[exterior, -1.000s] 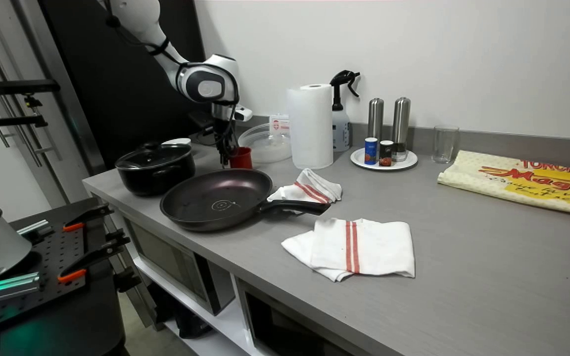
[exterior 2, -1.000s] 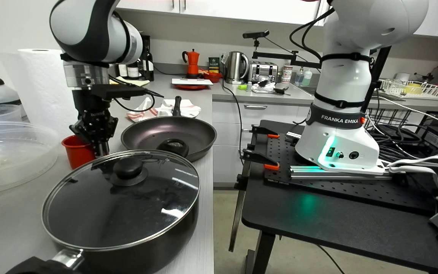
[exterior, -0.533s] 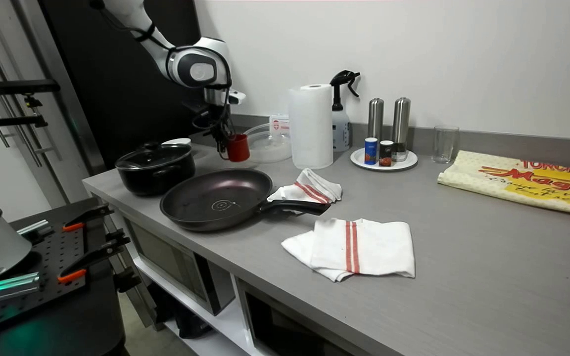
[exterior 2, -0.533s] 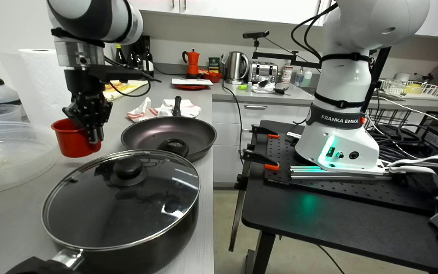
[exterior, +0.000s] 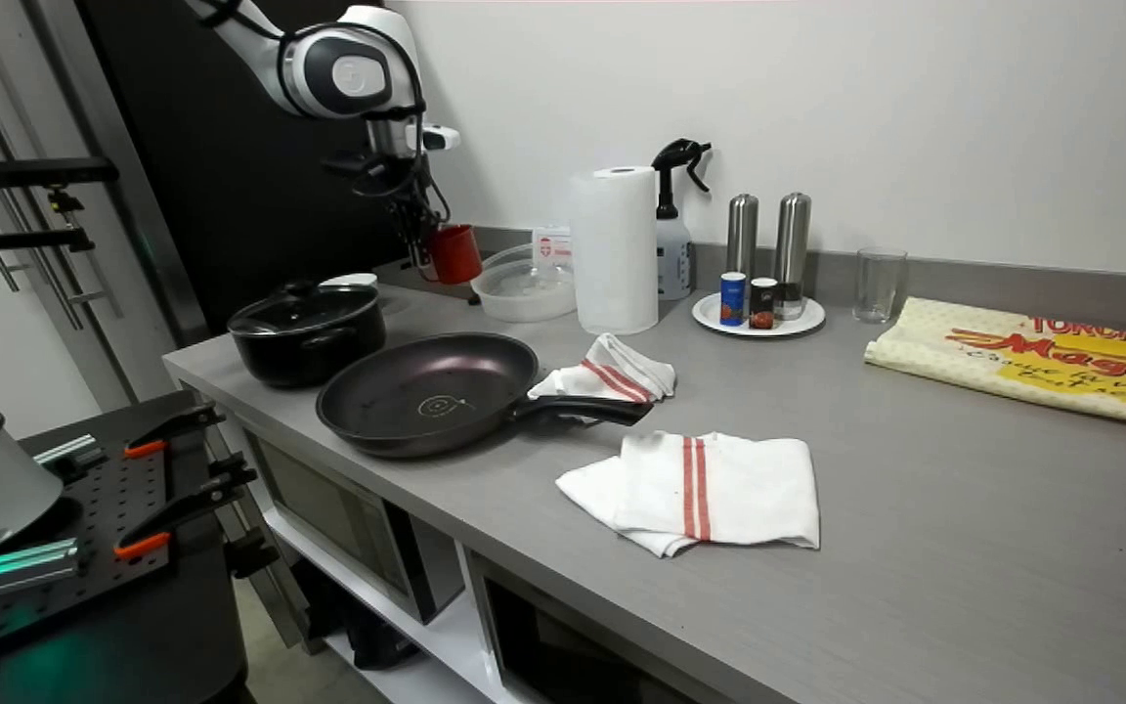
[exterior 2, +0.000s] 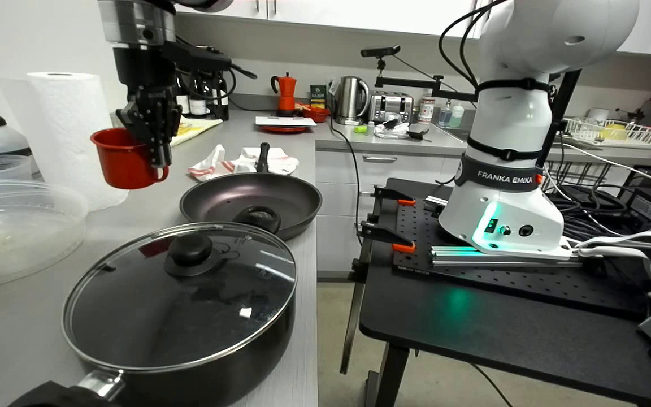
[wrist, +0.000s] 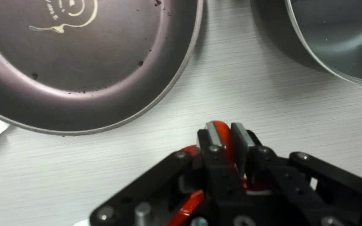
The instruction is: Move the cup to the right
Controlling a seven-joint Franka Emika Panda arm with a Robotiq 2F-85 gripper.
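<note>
The small red cup (exterior: 455,254) hangs in the air above the grey counter, about upright. It also shows in an exterior view (exterior 2: 125,161), above and behind the pot. My gripper (exterior: 422,256) points down beside the cup; it is also in an exterior view (exterior 2: 163,154). In the wrist view its fingers (wrist: 226,135) are shut on the cup's red handle. Most of the cup body is hidden behind the fingers there; a red part of it (wrist: 187,205) shows.
The black frying pan (exterior: 407,401) and lidded black pot (exterior: 304,342) stand near the counter's front edge. A clear plastic container (exterior: 524,298) and paper towel roll (exterior: 617,254) stand behind. Folded towels (exterior: 719,489), a plate with silver shakers (exterior: 705,315) and a glass (exterior: 881,284) are further right.
The cup has risen from the counter with my gripper, held by its handle. The arm and cup moved up, and slightly left in an exterior view.
</note>
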